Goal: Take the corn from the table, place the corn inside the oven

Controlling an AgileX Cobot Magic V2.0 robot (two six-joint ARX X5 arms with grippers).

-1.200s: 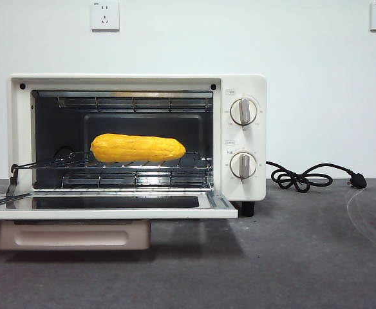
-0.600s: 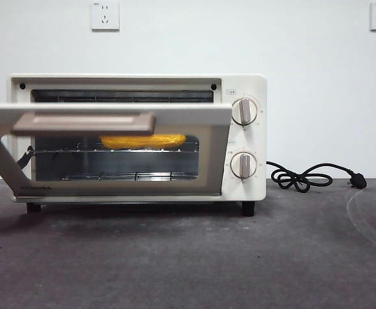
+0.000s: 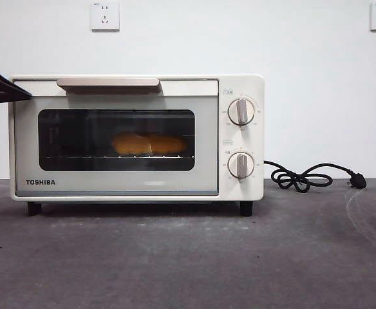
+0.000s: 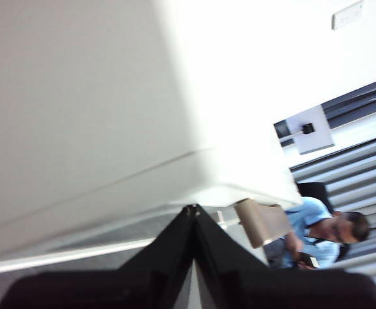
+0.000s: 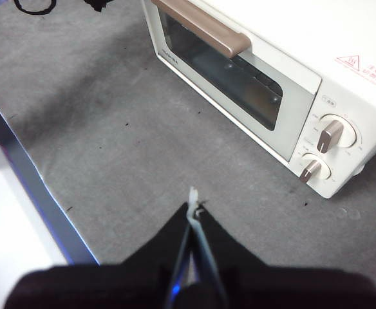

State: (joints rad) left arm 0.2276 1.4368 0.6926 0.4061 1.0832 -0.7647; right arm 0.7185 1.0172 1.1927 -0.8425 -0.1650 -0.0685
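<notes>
The cream-white oven stands on the dark grey table with its glass door shut. Through the dark glass the yellow-orange corn shows dimly, lying on the wire rack. My left gripper is a black tip at the oven's upper left corner; in the left wrist view its jaws are shut and empty, right against the oven's cream wall. My right gripper hangs shut and empty above the table, in front of the oven and clear of it.
The oven's black cord and plug lie on the table to the right of the oven. Two round knobs sit on its right panel. A table edge and a white surface show in the right wrist view.
The oven door has swung up from lying flat open to fully shut, so the corn now shows only through the glass. A black gripper tip has come into view at the oven's upper left corner.
</notes>
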